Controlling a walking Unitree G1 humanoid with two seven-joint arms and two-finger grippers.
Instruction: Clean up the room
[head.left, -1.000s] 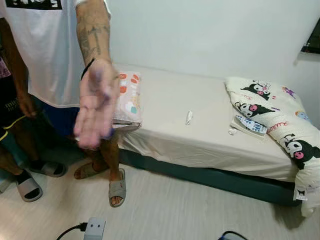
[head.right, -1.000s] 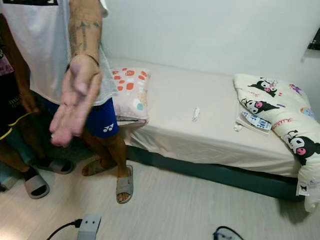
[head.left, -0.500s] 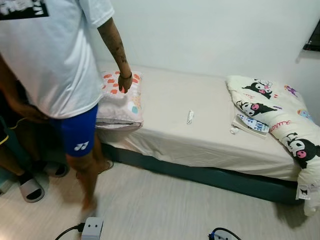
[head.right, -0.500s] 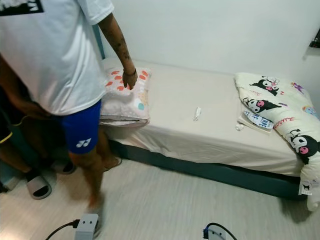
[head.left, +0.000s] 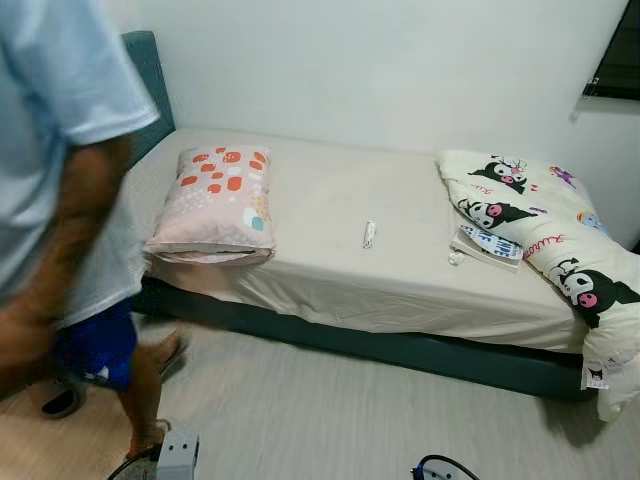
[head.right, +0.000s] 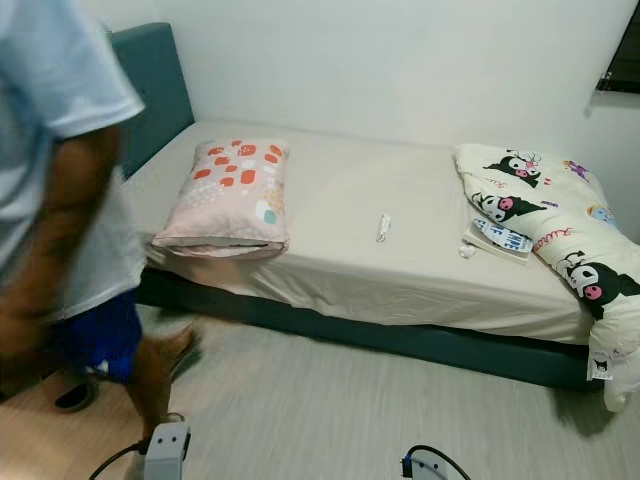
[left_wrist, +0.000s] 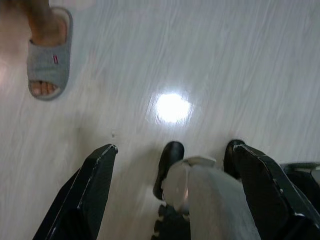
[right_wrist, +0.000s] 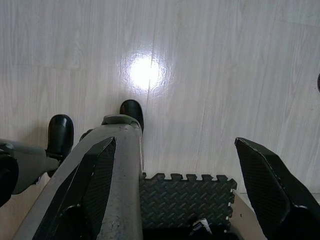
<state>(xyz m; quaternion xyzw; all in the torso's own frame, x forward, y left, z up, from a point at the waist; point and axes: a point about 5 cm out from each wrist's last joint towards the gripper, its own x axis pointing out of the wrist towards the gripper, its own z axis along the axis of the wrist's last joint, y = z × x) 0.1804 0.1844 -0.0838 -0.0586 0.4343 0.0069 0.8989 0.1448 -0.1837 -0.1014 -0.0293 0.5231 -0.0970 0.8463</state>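
Pale wood-look floor (head.left: 330, 410), white wall. Ahead of both grippers: bed (head.left: 330, 270) with beige sheet, spotted pillow (head.left: 212, 205), small white tube (head.left: 369, 234) mid-mattress, cartoon-print duvet (head.left: 545, 235) bunched at far end. Blurred person (head.left: 60, 200) on left. Left gripper (left_wrist: 172, 150) and right gripper (right_wrist: 172, 145) spread wide, empty, pointing at floor.

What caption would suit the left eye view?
A person walks past a bed holding a spotted pillow and cartoon-print duvet.
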